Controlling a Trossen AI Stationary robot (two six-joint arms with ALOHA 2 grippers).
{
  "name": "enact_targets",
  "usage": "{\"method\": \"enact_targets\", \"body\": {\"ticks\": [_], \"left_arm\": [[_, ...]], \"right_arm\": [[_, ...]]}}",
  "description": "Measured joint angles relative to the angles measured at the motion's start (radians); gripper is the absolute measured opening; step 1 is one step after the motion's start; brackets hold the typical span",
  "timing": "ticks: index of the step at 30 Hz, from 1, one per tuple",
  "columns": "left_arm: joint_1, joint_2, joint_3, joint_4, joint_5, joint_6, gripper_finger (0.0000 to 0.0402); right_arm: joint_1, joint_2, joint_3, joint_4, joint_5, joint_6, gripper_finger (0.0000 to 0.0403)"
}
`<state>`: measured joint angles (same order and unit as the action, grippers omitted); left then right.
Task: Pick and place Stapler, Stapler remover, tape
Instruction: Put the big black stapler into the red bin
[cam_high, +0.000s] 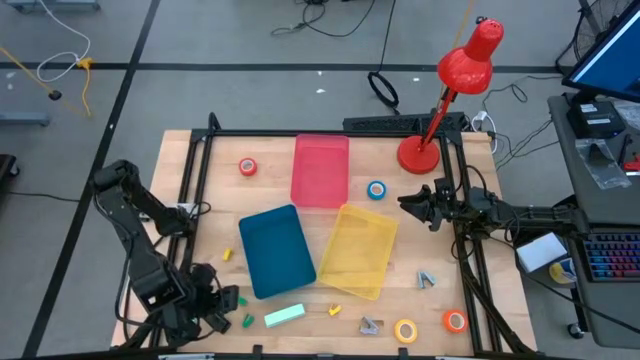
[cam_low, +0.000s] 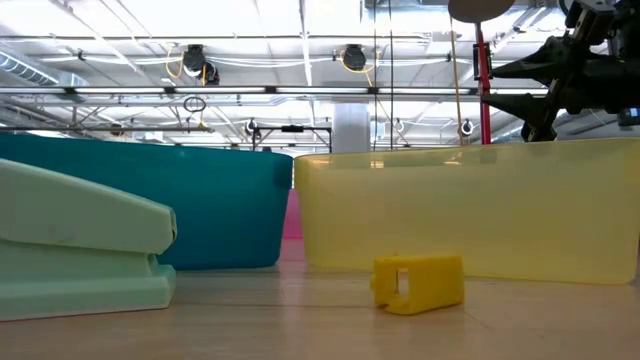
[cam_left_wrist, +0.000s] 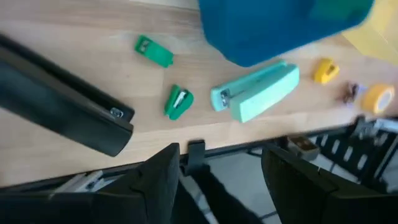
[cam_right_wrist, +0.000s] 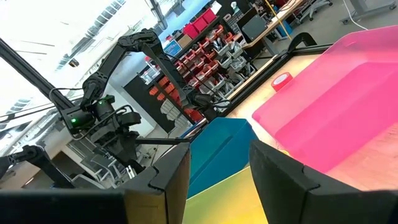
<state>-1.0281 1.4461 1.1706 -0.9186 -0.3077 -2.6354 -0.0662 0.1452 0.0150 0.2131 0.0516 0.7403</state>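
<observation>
The mint-green stapler (cam_high: 285, 315) (cam_left_wrist: 255, 92) lies flat on the table near its front edge, in front of the teal tray (cam_high: 277, 250). My left gripper (cam_high: 222, 312) (cam_left_wrist: 217, 186) hovers open to its left, tilted down, touching nothing. Two grey stapler removers (cam_high: 370, 325) (cam_high: 427, 279) lie at the front right. Tape rolls lie flat: red-orange (cam_high: 247, 167) and blue (cam_high: 376, 189) at the back, yellow (cam_high: 405, 330) and orange (cam_high: 455, 321) at the front right. My right gripper (cam_high: 415, 205) (cam_right_wrist: 217, 180) waits open and level by the right edge.
A pink tray (cam_high: 321, 170) and a yellow tray (cam_high: 360, 250) stand beside the teal one. Green bits (cam_left_wrist: 153, 51) (cam_left_wrist: 179, 101) and a yellow bit (cam_low: 418, 282) lie near the stapler. A red desk lamp (cam_high: 450, 90) stands at the back right. A black frame rail (cam_left_wrist: 62, 112) runs along the table's left side.
</observation>
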Motion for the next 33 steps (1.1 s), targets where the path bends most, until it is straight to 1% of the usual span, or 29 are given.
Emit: {"method": "enact_targets", "body": {"ticks": [2, 5, 8, 10, 14, 24, 33], "left_arm": [[-0.011, 0.02, 0.0, -0.013, 0.038, -0.068, 0.0225], [-0.02, 0.07, 0.0, -0.018, 0.178, -0.138, 0.0225], [-0.035, 0.127, -0.001, -0.013, 0.286, -0.172, 0.0225], [-0.04, 0.156, -0.001, -0.004, 0.336, -0.177, 0.0225], [-0.041, 0.193, -0.002, -0.004, 0.374, -0.199, 0.0225], [-0.014, 0.206, -0.002, -0.029, 0.386, -0.224, 0.0225], [0.002, 0.206, -0.002, -0.117, 0.508, -0.327, 0.0225]], "right_arm": [[0.0, 0.0, 0.0, 0.0, 0.0, 0.0, 0.0157], [0.0, 0.0, 0.0, 0.0, 0.0, 0.0, 0.0157], [0.0, 0.0, 0.0, 0.0, 0.0, 0.0, 0.0157], [0.0, 0.0, 0.0, 0.0, 0.0, 0.0, 0.0157], [0.0, 0.0, 0.0, 0.0, 0.0, 0.0, 0.0157], [0.0, 0.0, 0.0, 0.0, 0.0, 0.0, 0.0157], [0.0, 0.0, 0.0, 0.0, 0.0, 0.0, 0.0157]]}}
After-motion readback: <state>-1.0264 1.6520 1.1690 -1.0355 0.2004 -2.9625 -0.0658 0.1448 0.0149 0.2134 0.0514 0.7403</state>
